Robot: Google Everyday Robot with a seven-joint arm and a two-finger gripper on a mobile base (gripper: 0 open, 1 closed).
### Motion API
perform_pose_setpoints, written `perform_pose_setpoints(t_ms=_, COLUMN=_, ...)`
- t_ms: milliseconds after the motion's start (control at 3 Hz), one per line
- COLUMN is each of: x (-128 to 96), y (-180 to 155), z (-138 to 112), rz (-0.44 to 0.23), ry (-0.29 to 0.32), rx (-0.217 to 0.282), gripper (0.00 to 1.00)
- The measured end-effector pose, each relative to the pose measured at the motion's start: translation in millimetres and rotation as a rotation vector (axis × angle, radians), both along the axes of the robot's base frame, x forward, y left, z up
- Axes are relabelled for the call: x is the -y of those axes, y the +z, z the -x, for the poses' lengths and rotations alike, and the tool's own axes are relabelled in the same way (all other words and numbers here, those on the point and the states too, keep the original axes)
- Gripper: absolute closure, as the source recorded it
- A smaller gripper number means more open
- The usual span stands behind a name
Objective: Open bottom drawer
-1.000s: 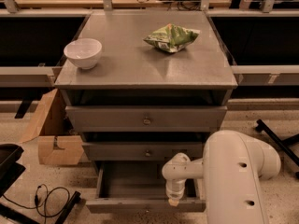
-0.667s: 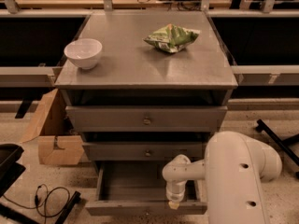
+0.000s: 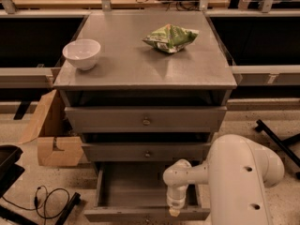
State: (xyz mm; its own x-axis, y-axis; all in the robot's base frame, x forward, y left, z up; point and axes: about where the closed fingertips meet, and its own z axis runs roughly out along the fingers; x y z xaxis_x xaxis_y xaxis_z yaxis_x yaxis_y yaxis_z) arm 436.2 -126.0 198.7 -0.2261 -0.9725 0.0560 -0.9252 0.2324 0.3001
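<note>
The bottom drawer (image 3: 136, 191) of the grey cabinet is pulled out, and its plain grey inside shows. Its slim front panel (image 3: 140, 214) lies along the lower edge of the view. My gripper (image 3: 175, 210) hangs from the white arm (image 3: 234, 182) at the drawer's front right, just above the front panel. The drawer's knob is at the very edge of the view and barely shows. The two upper drawers (image 3: 145, 120) are shut, each with a small round knob (image 3: 146, 122).
A white bowl (image 3: 82, 54) and a green chip bag (image 3: 171, 37) lie on the cabinet top (image 3: 140, 64). A cardboard box (image 3: 51, 135) stands to the left of the cabinet. A black cable (image 3: 51, 198) lies on the floor at the lower left.
The gripper has moved a little down and toward the front of the view. The bottom drawer has come out slightly further.
</note>
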Motion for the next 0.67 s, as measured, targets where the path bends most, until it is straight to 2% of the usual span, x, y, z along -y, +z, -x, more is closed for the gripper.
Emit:
perform_pose_setpoints(t_ms=333, x=0.0, y=0.0, z=-3.1, rz=0.000, ry=0.000, rx=0.000, gripper=1.00)
perform_pose_setpoints(t_ms=667, x=-1.7, y=-0.9, z=6.4, rz=-0.009, ry=0.002, rx=-0.029, gripper=1.00)
